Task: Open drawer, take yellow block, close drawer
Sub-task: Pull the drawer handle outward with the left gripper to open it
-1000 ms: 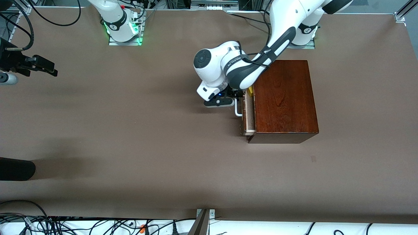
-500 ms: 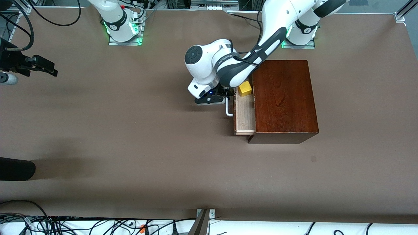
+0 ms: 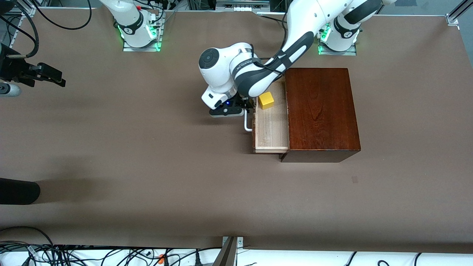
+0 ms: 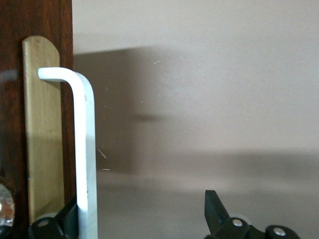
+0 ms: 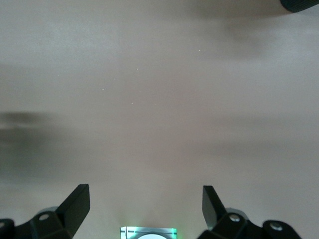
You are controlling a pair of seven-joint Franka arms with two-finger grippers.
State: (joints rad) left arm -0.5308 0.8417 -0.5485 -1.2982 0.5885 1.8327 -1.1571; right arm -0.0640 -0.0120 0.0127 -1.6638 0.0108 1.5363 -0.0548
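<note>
My left gripper point(image 3: 248, 108) has been dragging the handle point(image 3: 247, 124) toward nine o'clock in the front view, that is toward the right arm's end of the table. Over the last second the drawer point(image 3: 271, 131) has come from a narrow sliver to a broad stretch of pale tray clear of the dark wooden box point(image 3: 321, 111). My claw stands wide rather than pinched. In the left wrist view the white bar runs just inside one finger point(image 4: 67, 219), with the other finger well apart from it, so I judge I am hooking the handle, not clamping it. The yellow block point(image 3: 266, 100), a second ago only a yellow edge under my wrist, now sits fully bared in the tray. It lies at about eleven o'clock on the tray, near the drawer front and at the end farther from the front camera. I think the opening is nearly enough: next I must slip off the bar, rise and come down over the block without knocking the drawer front. My right gripper point(image 3: 55, 78) waits with its claw spread wide, over bare table point(image 3: 147, 166) at nine o'clock.
</note>
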